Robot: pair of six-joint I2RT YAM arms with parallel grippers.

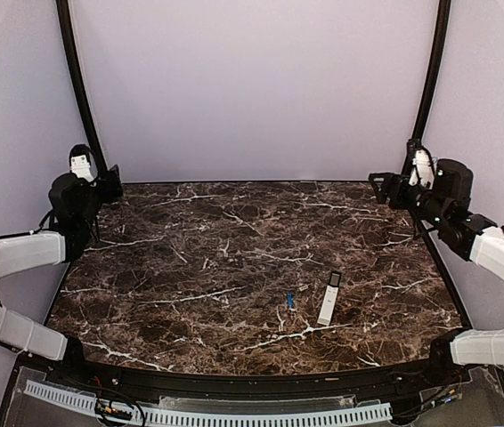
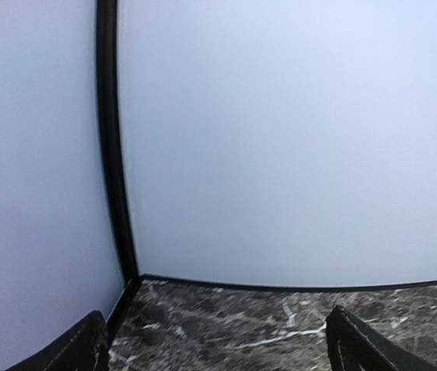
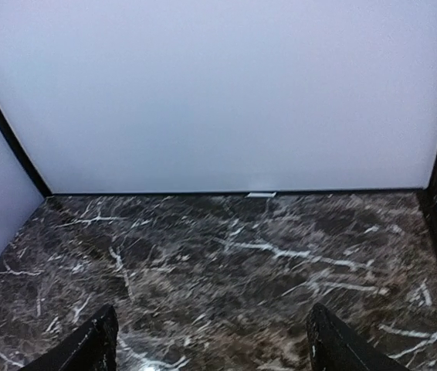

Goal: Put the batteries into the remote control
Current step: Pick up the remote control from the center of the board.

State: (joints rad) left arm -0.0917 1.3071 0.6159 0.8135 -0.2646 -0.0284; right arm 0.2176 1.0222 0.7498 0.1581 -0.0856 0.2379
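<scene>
1 remote control point(image 1: 329, 299) lies far from right gripper point(image 1: 379, 189).

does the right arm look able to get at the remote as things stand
Probably yes. The remote lies flat in the open on the right of the table, a blue battery apart to its left. The right gripper is open near the far right corner, with nothing between them.
</scene>
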